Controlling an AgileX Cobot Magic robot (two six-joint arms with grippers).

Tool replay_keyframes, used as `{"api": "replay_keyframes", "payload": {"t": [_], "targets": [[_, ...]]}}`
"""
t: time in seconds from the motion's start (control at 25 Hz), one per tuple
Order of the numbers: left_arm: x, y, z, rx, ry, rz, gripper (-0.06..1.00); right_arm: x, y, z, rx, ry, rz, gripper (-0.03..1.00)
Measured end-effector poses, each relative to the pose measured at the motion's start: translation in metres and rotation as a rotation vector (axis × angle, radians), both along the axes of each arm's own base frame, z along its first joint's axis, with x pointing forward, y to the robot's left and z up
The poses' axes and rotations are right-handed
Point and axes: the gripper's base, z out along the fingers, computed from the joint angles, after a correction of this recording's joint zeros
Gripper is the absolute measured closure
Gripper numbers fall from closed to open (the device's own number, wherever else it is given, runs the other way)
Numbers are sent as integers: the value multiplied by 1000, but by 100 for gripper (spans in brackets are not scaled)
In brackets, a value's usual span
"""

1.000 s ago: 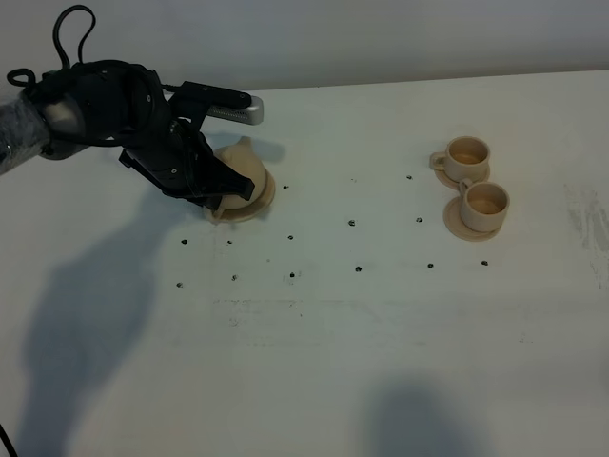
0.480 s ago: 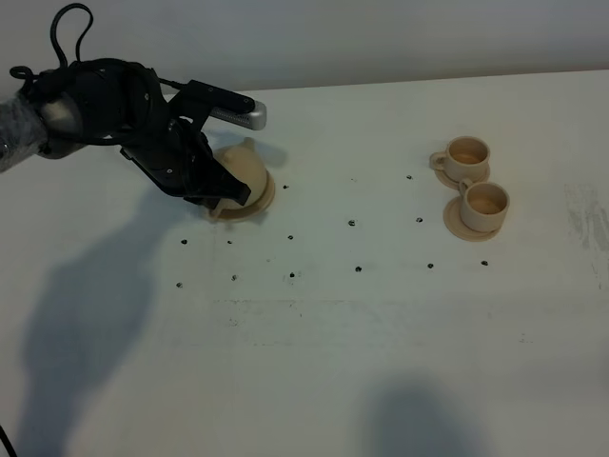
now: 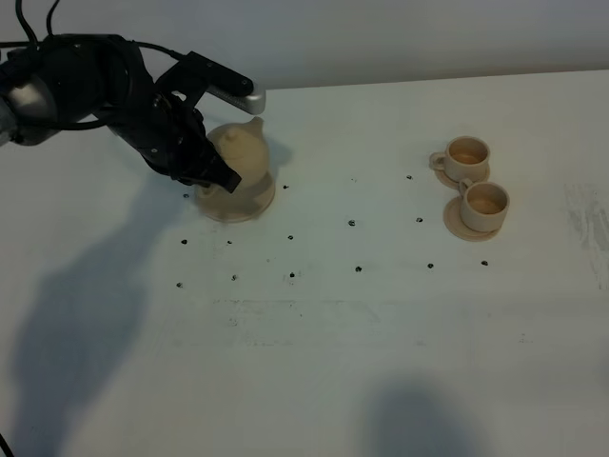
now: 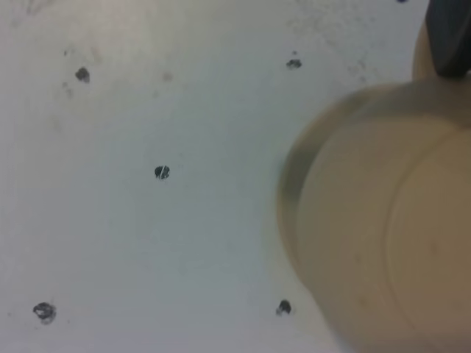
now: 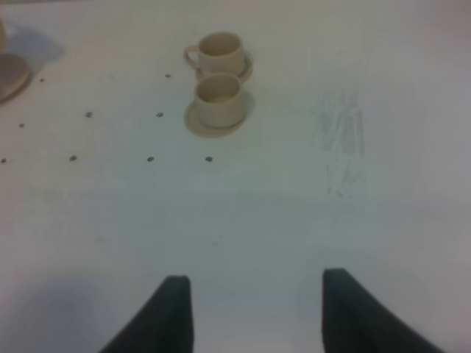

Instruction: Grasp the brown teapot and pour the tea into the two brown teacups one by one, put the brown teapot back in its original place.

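The brown teapot [image 3: 244,154] hangs upright just above its wide tan saucer [image 3: 249,206] at the back left of the table. My left gripper [image 3: 213,177] is shut on the teapot's handle side. Its wrist view shows the pot's round body [image 4: 383,243] close up and one dark fingertip [image 4: 447,37]. The two brown teacups [image 3: 468,153] [image 3: 486,202] stand on small saucers at the right, also seen as the farther teacup [image 5: 221,50] and the nearer teacup [image 5: 218,98]. My right gripper [image 5: 254,316] is open over bare table, well short of the cups.
Small dark specks [image 3: 351,224] dot the white table between the teapot and the cups. A scuffed patch [image 3: 590,224] marks the far right. The wide saucer's edge [image 5: 9,75] shows in the right wrist view. Arm shadows lie at the front.
My left gripper has risen and drawn slightly back, carrying the teapot up off its saucer and from tilted to upright. The cups have not moved.
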Motion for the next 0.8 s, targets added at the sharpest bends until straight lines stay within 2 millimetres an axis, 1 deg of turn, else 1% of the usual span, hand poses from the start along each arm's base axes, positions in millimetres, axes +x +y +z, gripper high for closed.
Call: {"api": "replay_keyframes", "payload": {"t": [0.12, 0.2, 0.36, 0.52, 0.72, 0.8], "targets": [[5, -2, 10, 4, -32, -35, 85, 0, 0, 0, 0, 0, 0, 57], [10, -4, 20, 2, -70, -53, 85, 0, 0, 0, 0, 0, 0, 57], [20, -15, 39, 5, -135, -112, 85, 0, 0, 0, 0, 0, 0, 57], [34, -33, 42, 12, -140, -171, 85, 0, 0, 0, 0, 0, 0, 57], [52, -55, 31, 18, -141, -228, 85, 0, 0, 0, 0, 0, 0, 57], [57, -66, 30, 9, -151, -253, 85, 0, 0, 0, 0, 0, 0, 57]]}}
